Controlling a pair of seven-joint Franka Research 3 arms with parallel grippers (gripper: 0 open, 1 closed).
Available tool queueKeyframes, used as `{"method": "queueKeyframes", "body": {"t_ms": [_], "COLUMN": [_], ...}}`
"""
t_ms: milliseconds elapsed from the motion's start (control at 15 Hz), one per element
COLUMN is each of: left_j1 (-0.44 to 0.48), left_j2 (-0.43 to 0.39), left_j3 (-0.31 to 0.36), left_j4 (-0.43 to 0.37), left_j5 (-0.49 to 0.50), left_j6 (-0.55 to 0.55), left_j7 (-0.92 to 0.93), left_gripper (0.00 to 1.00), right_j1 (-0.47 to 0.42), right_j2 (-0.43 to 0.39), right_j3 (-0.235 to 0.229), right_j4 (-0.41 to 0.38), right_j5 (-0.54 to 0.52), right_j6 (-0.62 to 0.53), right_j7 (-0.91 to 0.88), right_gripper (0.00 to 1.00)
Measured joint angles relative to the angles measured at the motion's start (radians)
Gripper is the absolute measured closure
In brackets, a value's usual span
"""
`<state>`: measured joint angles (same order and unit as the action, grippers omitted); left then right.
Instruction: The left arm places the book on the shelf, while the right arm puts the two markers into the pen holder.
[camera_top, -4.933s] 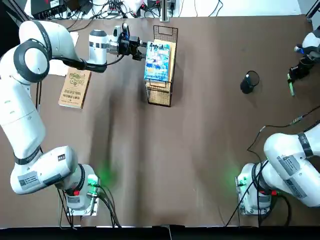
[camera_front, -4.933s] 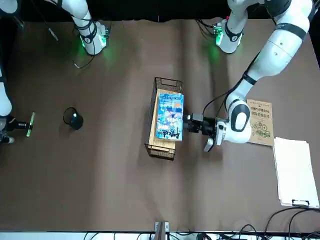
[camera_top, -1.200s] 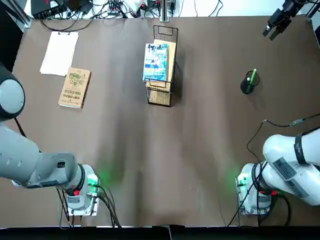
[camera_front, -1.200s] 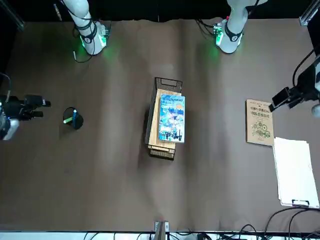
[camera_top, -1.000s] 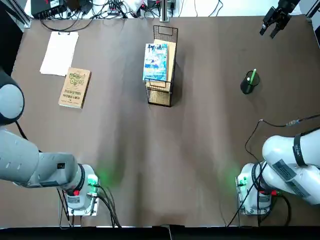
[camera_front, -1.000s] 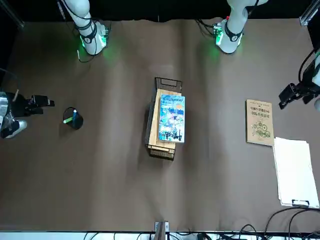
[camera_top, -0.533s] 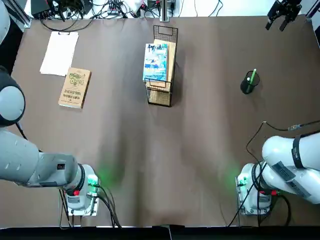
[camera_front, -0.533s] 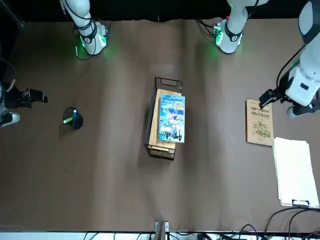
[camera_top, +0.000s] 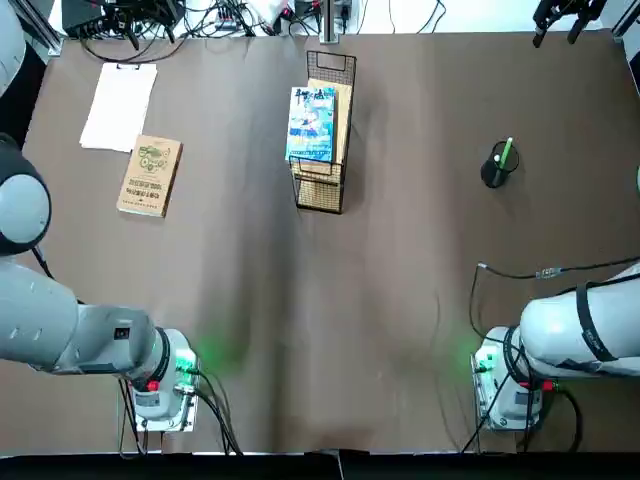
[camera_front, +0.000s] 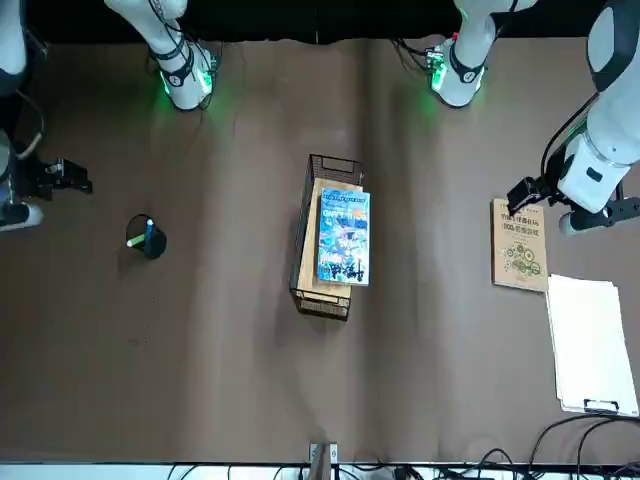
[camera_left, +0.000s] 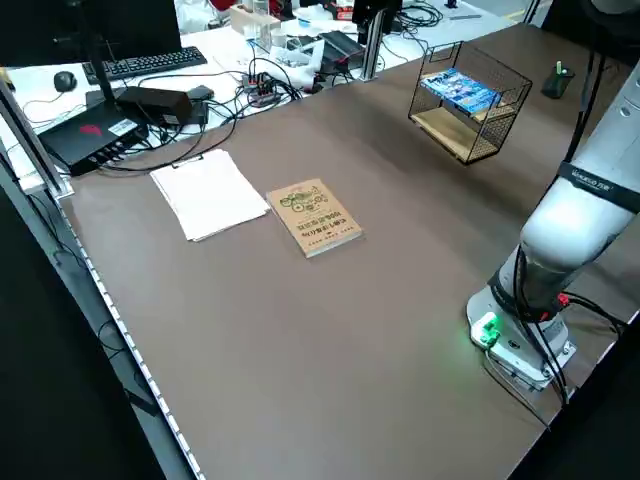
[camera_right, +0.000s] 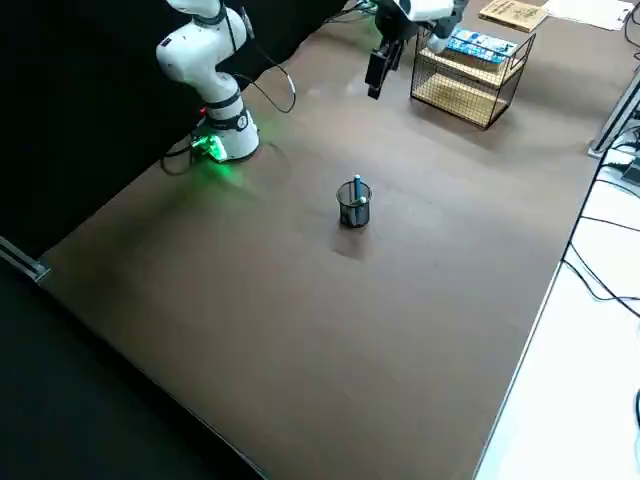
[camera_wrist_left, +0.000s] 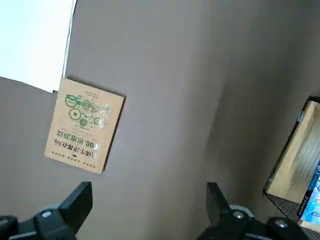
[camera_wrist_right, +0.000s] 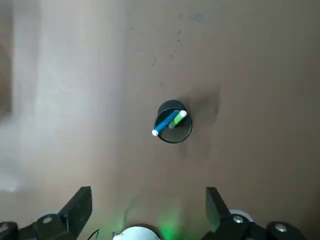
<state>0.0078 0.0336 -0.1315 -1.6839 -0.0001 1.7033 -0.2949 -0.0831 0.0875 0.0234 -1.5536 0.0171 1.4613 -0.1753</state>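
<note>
- The book (camera_front: 343, 237) lies in the shelf (camera_front: 321, 296), well apart from the left pincer (camera_wrist_left: 149, 187), which is spread wide and holds nothing over the robot's left side of the surface (camera_front: 230, 370).
- Both markers (camera_wrist_right: 167, 122) stand leaning in the pen holder (camera_wrist_right: 173, 136), apart from the right pincer (camera_wrist_right: 149, 191), raised, wide open and empty.
- The book's cover is blue and white; one marker is blue, the other green.

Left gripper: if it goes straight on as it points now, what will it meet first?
Probably the bare tabletop between the tan book and the shelf; the left gripper hangs above, but its height and exact landing spot are unclear.
</note>
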Motion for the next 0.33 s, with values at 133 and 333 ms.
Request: {"method": "queueKeyframes", "body": {"t_ms": [133,333], "left_j1": [0.0,0.0], "left_j2": [0.0,-0.001], "left_j3": [0.0,0.0], "left_j4": [0.0,0.008], "left_j5": [0.0,0.002], "left_j6": [0.0,0.002], "left_j7": [0.004,0.02], "left_gripper": [0.0,0.0], "right_j1": [0.067,0.122], "right_j2": [-0.044,-0.115], "right_j3": [-0.078,-0.112], "right_j4": [-0.037,-0.111], "right_j5": [0.024,0.028], "right_j6": [0.027,0.07], "right_j7": [0.015,0.053], "right_gripper": [0.0,0.0]}}
